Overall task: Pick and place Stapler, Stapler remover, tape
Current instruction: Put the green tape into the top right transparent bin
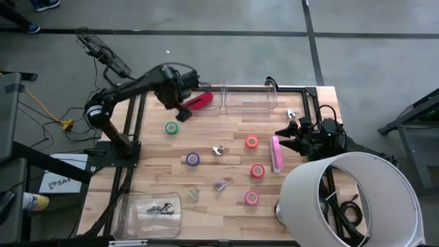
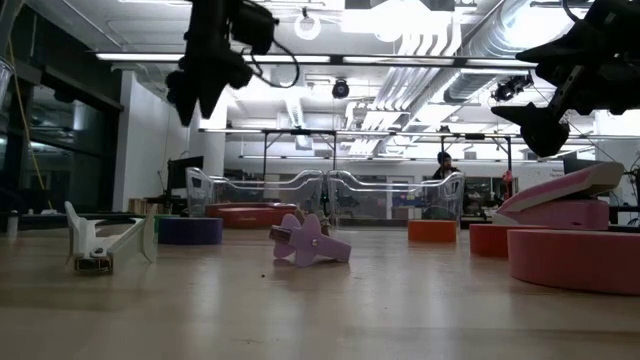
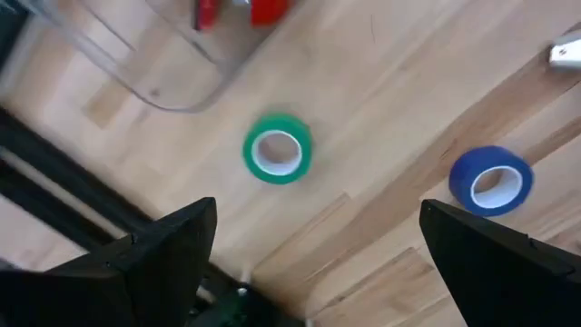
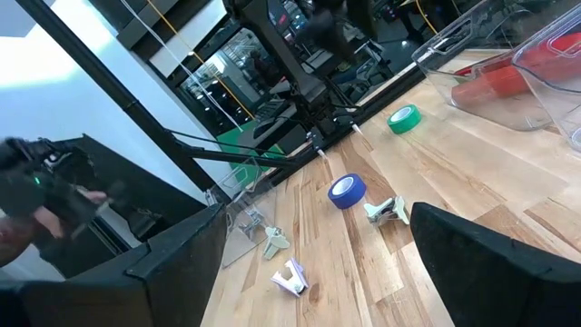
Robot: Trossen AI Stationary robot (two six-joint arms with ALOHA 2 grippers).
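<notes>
Your left gripper (image 1: 180, 103), jaws wide open and empty, hangs near the tabletop's far left corner with the green tape (image 1: 171, 127) lying flat just nearward of it, far nearer than the right gripper (image 1: 291, 134).

A pale wooden plank table (image 1: 226, 161) with light and darker striped boards fills the middle of the high view, carrying a bright green tape ring (image 1: 171, 127) at centre left, a purple-blue tape ring (image 1: 193, 159) below it, and three red-pink tape rings (image 1: 252, 141) towards the centre right. A red stapler (image 1: 199, 102) lies at upper centre and a long pink stapler (image 1: 276, 154) at right. A lilac staple remover (image 1: 220, 185) sits lower centre, well away from two clear plastic bins (image 1: 248, 100) at the far edge.
</notes>
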